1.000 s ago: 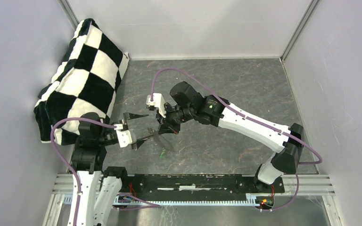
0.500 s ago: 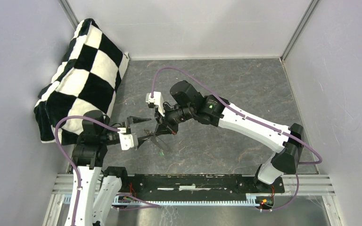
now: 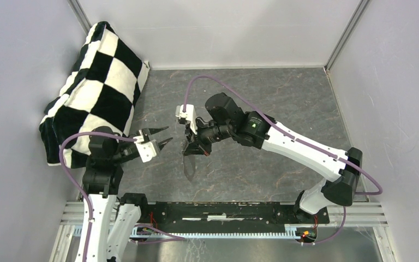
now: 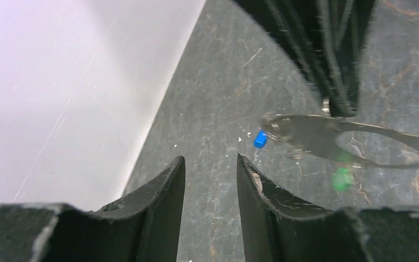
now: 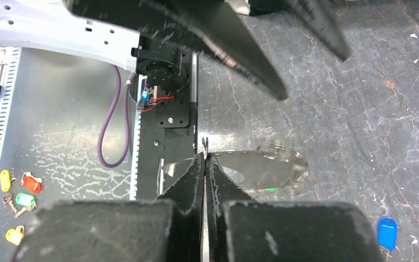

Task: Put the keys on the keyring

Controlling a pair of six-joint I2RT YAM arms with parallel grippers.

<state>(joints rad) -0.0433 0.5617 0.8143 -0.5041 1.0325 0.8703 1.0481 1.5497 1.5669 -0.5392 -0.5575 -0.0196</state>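
Right gripper (image 3: 192, 148) is seen clenched on one end of the keyring (image 4: 311, 134). The loop is held up off the table (image 3: 262, 98) and dangles toward the near edge. Left gripper (image 4: 210, 158) is released, with a narrow gap between its jaws and nothing in them, and it is pointed at the ring from the left.

In the right wrist view the blue key (image 4: 260, 139) is spotted lying on the table, apart from the ring. From the left wrist it is lined up just past the ring's free end. The green key (image 4: 342, 177) is only a blur beneath the loop. Whether it is hung on the ring or lying under it cannot be told.

The step in hand is judged to be the taking of the ring by the left gripper, and the blue key is the plain candidate for fetching afterwards. It is best taken by its plastic head, squarely and low to the table, so that the thin blade is not levered or flicked away. The jaws should be lowered either side of the head before they are closed, since so small a thing is easily nudged aside.

Meanwhile the ring should be held steady and high enough to be cleared. A loop hung like this is likely to be set swinging by any bump, which would make threading harder.
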